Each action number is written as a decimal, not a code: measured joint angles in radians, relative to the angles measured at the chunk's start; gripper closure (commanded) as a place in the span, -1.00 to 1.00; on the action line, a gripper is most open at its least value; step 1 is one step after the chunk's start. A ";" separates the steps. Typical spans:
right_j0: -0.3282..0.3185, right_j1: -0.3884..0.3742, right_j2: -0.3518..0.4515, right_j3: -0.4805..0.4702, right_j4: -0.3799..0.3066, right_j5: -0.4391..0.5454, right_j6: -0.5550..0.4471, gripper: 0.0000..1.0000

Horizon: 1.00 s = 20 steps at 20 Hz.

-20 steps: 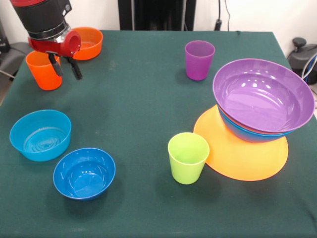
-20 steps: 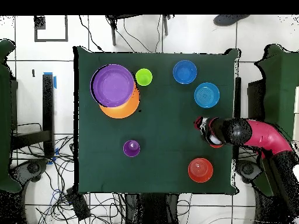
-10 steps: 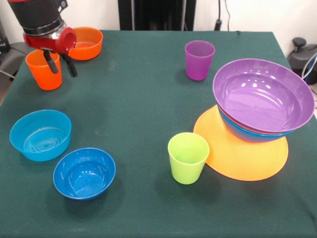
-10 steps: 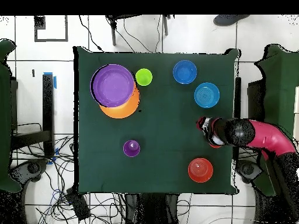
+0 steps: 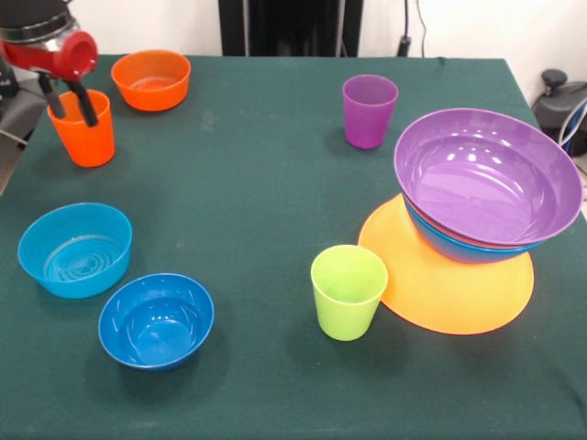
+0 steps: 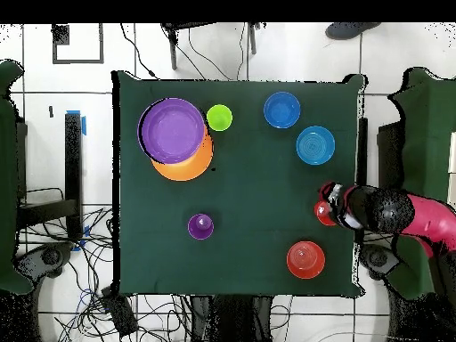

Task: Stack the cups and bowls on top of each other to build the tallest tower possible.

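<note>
Orange cup, far left: my gripper shifted left from beside it to above its rim, fingers spread. Pickup for the tower judged imminent.

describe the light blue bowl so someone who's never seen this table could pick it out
In the front view, start at the big purple bowl on the right, then cross to the table's left edge. Two small blue bowls sit there, apart; the light blue bowl is the one nearer the orange cup. It is paler and straight-sided with a flat, ringed bottom, while its neighbour, the dark blue bowl, is rounded.
</note>
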<state>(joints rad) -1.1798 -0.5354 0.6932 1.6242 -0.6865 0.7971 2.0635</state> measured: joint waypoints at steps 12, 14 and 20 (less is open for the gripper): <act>-0.088 0.009 -0.009 0.008 0.000 0.000 0.000 -1.00; -0.091 0.010 -0.011 0.014 0.000 0.000 0.000 -1.00; -0.092 0.010 -0.017 0.054 0.000 -0.002 0.000 -1.00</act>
<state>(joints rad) -1.2716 -0.5257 0.6757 1.6783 -0.6865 0.7948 2.0635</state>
